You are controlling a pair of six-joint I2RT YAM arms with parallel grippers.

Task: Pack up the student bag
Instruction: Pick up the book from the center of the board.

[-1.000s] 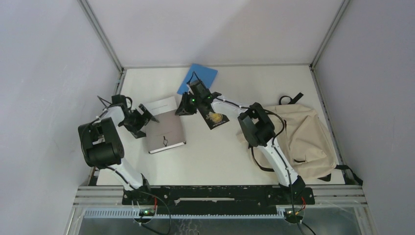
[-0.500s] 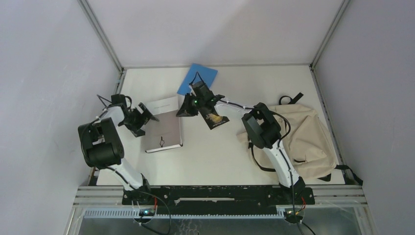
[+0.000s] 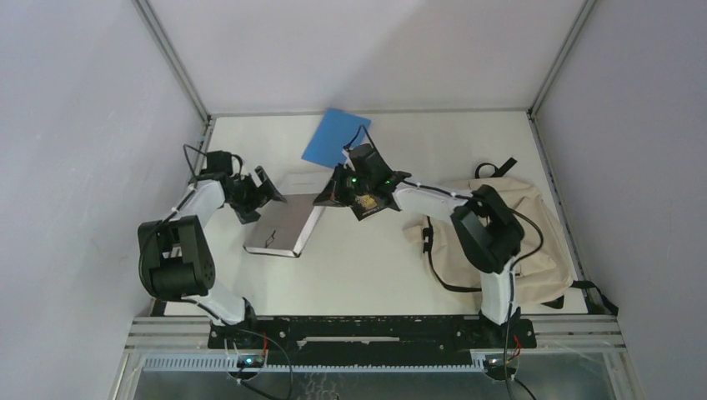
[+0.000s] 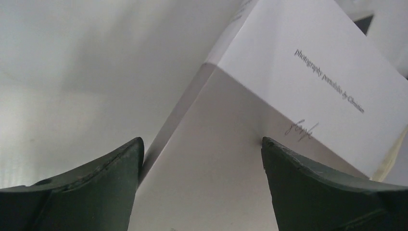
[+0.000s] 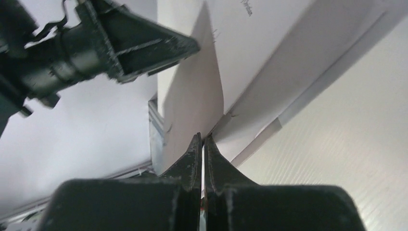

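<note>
The right arm hides part of the student bag (image 3: 534, 237), which lies flat on the right side of the table (image 3: 375, 267), and part of a dark booklet (image 3: 368, 202). There is one bag and three books: a white book (image 3: 282, 223), a blue book (image 3: 335, 137) and the booklet. The right tool (image 5: 202, 137) is clenched on the white book's thin cover. The left tool (image 4: 202, 144) is released, its fingers spread either side of the book's left edge.

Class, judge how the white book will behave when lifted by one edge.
The white book looks thick, so probably heavy. Its cover bows at the right gripper, so it likely flexes and the book may swing open.
</note>
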